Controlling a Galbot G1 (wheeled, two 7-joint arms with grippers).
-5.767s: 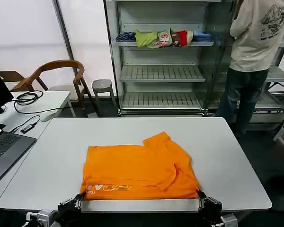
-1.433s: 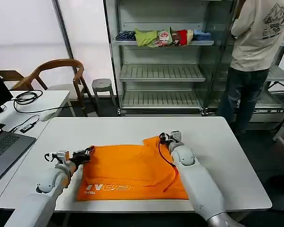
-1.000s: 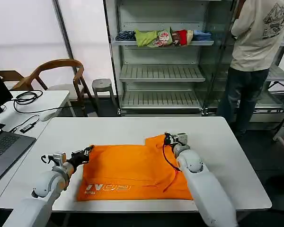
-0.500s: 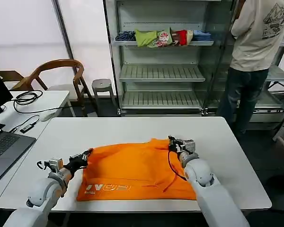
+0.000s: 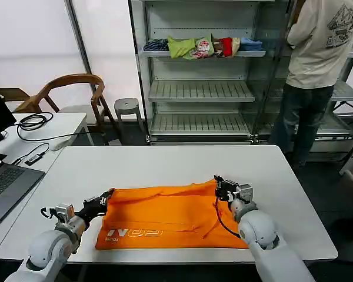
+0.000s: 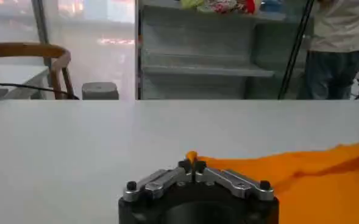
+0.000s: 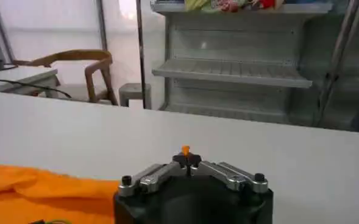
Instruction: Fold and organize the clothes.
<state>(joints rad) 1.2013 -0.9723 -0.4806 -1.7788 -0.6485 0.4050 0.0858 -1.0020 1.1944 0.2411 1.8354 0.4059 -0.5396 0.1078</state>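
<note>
At the left claw: left gripper (image 5: 104, 198) pinched tight on the far left corner of the bright orange short-sleeved T-shirt (image 5: 165, 217); from the wrist, left gripper (image 6: 193, 167) has its jaws closed together with a nub of orange cloth caught between the tips.

At the right claw: right gripper (image 5: 222, 186) clamped the same way on the far right corner; the right wrist view has that gripper (image 7: 186, 159) with a tiny tuft of orange poking up between closed tips.

Shirt's place: lying on the wide white table (image 5: 165, 161), near the robot's edge, pale lettering along the front strip towards the robot's left.

Key relation: the shirt's long axis runs side to side, and both claws sit at the two ends of its far edge, one on each. The cloth spreads from them towards the robot, so I'd judge a fold here would carry that edge forward over the body of the shirt. Each arm is nearest its own corner; neither has the better reach.

Arm poses: both forearms low over the table, stretched out from the robot along either side of the shirt, wrists level, claws raised well clear of the surface.

Far edge: raised in a soft ridge between the claws, sagging a little mid-span.

Stage, by my reckoning: mid-fold, not yet laid flat.
</note>
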